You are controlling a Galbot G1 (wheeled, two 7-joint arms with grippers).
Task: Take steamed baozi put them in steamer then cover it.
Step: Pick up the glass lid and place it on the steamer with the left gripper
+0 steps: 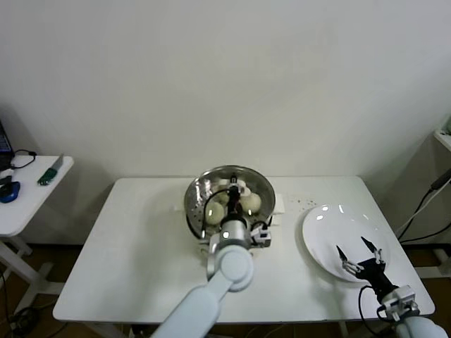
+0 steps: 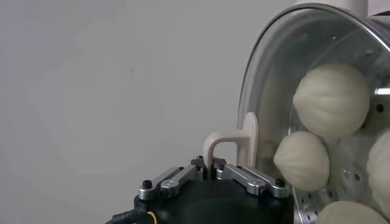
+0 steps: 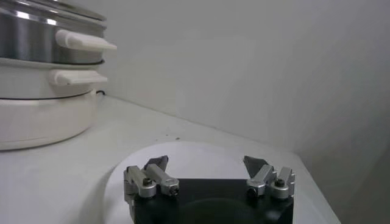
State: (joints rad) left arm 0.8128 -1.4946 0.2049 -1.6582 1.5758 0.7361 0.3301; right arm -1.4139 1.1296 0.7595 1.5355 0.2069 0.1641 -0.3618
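white table [image 1: 141, 246] – pale bare wall [image 1: 225, 77] behind

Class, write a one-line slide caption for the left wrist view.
Left gripper shut on the glass lid's white handle, lid over steamer holding baozi.

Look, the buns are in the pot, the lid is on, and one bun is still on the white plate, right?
Not quite: the head view shows the white plate bare, with no bun. The buns sit in the pot under the lid, whose handle the left gripper holds.
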